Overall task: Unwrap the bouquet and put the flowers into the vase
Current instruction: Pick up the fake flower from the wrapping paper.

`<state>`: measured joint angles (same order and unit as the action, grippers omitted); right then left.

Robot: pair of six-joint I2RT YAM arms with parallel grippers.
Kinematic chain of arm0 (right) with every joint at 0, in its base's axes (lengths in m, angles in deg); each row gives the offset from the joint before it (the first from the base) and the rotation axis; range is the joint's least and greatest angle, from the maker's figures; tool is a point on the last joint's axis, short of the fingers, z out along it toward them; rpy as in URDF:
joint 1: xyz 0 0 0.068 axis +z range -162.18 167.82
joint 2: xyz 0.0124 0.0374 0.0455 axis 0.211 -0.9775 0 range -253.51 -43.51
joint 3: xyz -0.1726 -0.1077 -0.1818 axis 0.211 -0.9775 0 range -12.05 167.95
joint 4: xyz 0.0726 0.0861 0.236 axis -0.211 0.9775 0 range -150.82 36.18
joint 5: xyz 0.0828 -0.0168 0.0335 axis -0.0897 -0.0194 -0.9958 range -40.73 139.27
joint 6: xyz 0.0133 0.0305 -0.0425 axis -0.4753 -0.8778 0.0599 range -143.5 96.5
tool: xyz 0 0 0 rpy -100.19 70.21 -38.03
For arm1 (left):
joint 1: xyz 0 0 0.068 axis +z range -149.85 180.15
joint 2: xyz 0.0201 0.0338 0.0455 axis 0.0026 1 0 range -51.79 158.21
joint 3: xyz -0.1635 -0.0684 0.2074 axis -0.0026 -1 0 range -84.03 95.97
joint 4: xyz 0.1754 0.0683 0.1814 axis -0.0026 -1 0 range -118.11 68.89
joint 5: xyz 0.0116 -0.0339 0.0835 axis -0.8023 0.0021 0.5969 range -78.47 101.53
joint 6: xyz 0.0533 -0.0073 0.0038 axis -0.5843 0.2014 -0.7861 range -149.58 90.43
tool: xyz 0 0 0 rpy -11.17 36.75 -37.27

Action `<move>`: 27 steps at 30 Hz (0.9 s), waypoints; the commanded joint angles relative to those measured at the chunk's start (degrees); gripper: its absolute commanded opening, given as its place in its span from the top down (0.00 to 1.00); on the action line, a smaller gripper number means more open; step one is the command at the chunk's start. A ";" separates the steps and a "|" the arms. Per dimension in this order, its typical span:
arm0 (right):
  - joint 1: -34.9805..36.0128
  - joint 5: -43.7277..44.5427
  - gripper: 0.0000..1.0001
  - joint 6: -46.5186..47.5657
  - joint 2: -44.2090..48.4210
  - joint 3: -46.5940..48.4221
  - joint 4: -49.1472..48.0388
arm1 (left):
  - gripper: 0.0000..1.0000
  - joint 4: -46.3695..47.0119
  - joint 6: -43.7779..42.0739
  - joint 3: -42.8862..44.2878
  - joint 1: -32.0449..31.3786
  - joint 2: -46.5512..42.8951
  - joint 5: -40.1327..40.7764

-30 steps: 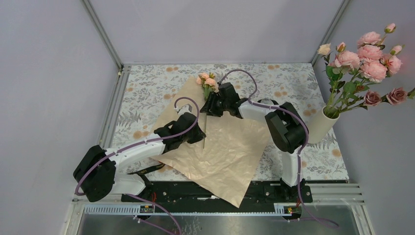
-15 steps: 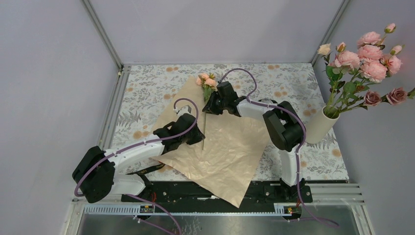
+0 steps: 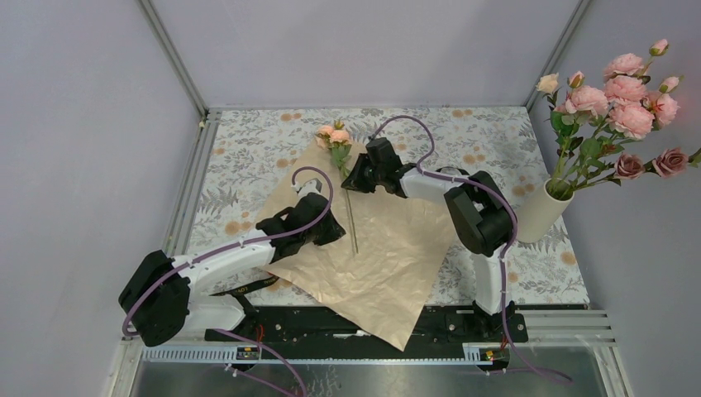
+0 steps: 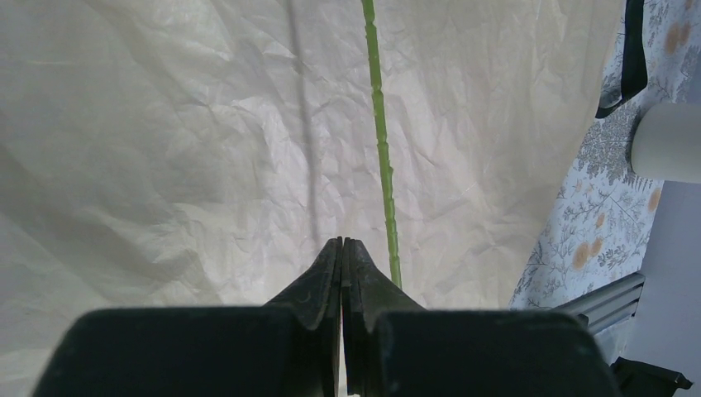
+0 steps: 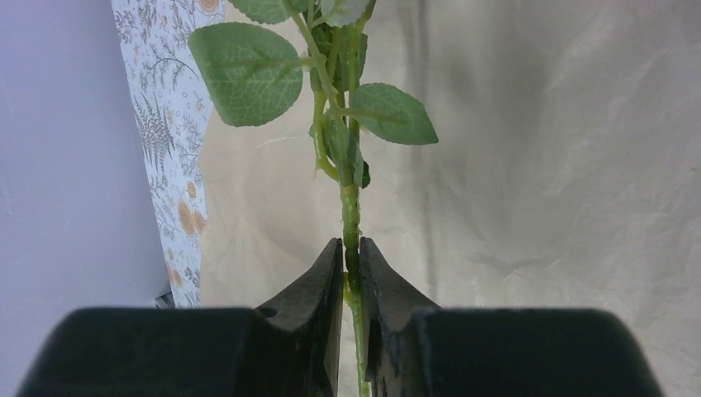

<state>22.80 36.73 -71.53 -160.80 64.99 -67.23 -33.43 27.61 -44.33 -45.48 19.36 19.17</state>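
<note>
The bouquet's tan wrapping paper (image 3: 388, 248) lies spread flat on the table. One flower lies across it, its pink and peach heads (image 3: 332, 135) at the paper's far corner and its thin green stem (image 3: 352, 223) slanting toward me. My right gripper (image 3: 348, 179) is shut on the stem (image 5: 350, 207) just below the leaves (image 5: 248, 70). My left gripper (image 3: 336, 230) is shut with nothing in it, its tips (image 4: 341, 242) resting just left of the stem (image 4: 380, 149). The cream vase (image 3: 541, 211) stands at the right and holds several flowers (image 3: 620, 99).
A floral-print cloth (image 3: 248, 157) covers the table around the paper. The vase's side (image 4: 670, 141) shows at the right edge of the left wrist view. A dark ribbon (image 3: 252, 287) lies near the left arm's base. Metal frame posts rise at the back corners.
My right gripper has closed on the stem. The flower has swung: its heads moved left and its lower end moved right, away from my left gripper, which drew back a little.
</note>
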 commanded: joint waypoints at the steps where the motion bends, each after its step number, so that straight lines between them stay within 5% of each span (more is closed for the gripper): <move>1: 0.26 1.02 1.00 -0.96 5.17 -2.06 -4.32 | 1.00 1.42 -1.01 -0.41 0.19 -2.05 -0.70; 8: 0.25 0.71 1.00 -0.47 10.26 -6.11 -7.99 | 0.92 0.35 -2.94 0.26 0.23 -3.77 -0.22; 19: 0.26 4.87 1.00 9.19 24.47 -13.13 -8.60 | 0.26 -9.11 -10.60 2.78 5.17 -12.73 1.96; 27: 0.21 6.98 1.00 14.21 37.38 -18.61 -7.96 | 0.14 -14.74 -17.15 8.05 16.41 -17.34 -10.82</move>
<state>22.80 41.56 -61.43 -129.53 48.53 -73.03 -46.26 14.46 -41.38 -33.26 3.41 16.70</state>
